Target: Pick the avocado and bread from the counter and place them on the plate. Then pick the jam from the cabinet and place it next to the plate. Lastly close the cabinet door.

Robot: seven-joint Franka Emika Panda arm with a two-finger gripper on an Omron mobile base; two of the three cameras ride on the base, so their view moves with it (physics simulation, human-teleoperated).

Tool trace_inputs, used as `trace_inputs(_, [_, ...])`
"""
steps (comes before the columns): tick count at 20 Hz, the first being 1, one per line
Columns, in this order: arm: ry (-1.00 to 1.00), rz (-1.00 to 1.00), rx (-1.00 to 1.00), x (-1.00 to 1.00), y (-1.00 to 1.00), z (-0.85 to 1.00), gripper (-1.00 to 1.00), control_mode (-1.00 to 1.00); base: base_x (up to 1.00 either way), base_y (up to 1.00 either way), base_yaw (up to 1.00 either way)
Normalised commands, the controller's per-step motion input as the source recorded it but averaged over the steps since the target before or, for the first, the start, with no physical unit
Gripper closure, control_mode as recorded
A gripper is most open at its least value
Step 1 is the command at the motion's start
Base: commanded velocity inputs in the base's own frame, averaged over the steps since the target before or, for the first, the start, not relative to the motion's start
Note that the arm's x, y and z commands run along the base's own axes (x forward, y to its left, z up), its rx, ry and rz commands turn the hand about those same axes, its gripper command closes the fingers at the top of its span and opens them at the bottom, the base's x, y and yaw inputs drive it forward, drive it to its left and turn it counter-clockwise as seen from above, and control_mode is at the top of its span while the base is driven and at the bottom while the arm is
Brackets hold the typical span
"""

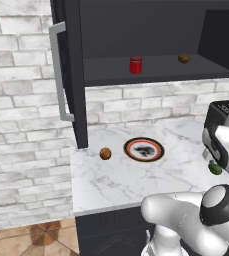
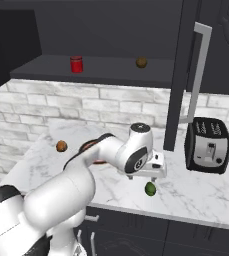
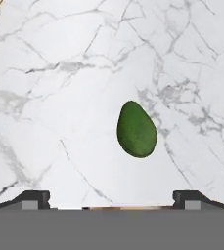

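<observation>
1. My gripper [image 3: 111, 199] hangs over the counter [image 3: 59, 97] with its two finger tips [image 3: 33, 198] spread wide and nothing between them.
2. Straight below the hand I see the avocado [image 3: 136, 129] lying on the marble, well short of the finger tips and untouched. In the right base view it [image 2: 150, 188] sits just under the hand, near the counter's front edge; in the left base view it [image 1: 215, 168] peeks out beside the arm.
3. The plate [image 1: 144, 149] lies flat further back on the counter, nothing on it that I can make out; from the right its rim [image 2: 84, 146] is mostly behind my arm.
4. The bread [image 1: 105, 153] rests on the marble just beside the plate, toward the open cabinet door [image 1: 76, 75], apart from both.
5. Up in the cabinet [image 1: 151, 30], the jam [image 1: 136, 65] stands upright on the shelf. A duller brown ball [image 1: 184, 58] sits further along the same shelf.
6. A toaster [image 2: 207, 145] stands on the counter past the other open door [image 2: 181, 75].
</observation>
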Motion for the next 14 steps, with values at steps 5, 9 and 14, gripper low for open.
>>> trace_inputs(5, [0.04,0.05,0.0,0.17,-0.1,-0.33,-1.0,-1.0,0.0,0.0,0.0])
trace_inputs(9, [0.03,0.04,0.0,0.18,-0.12,-0.25,-1.0,-1.0,0.0,0.0,0.0])
trace_inputs(14, [0.03,0.04,0.0,0.17,-0.15,-0.22,-1.0,-1.0,0.0,0.0,0.0])
